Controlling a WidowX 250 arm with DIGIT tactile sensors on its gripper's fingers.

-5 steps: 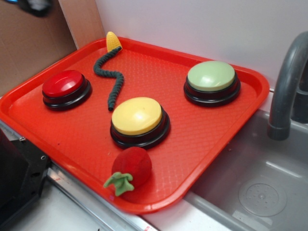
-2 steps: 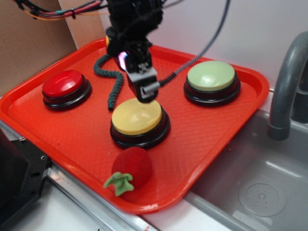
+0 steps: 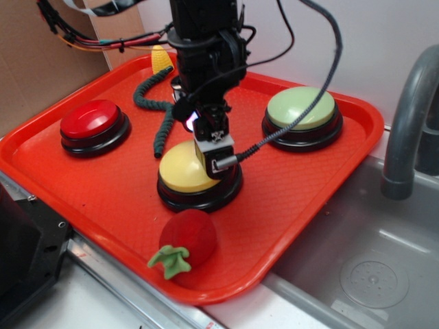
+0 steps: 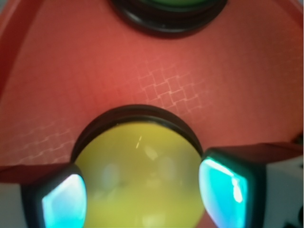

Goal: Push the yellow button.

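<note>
Hovering black gripper (image 3: 214, 159) right over round yellow plastic dome button (image 3: 180, 169), tray centre. Jaws spread wide, holding nothing. Dome looks rigid, slick: you press crown straight down, don't grasp.

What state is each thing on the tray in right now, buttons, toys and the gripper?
Yellow button: gripper on its dome; whether it is pressed in cannot be told.
Gripper: open, fingers apart over the yellow dome.
Red button: untouched.
Green button: untouched.
Snake: lying in a wavy line.
Corn: leaning at the tray's back rim.
Strawberry: on its side near the front rim.
</note>
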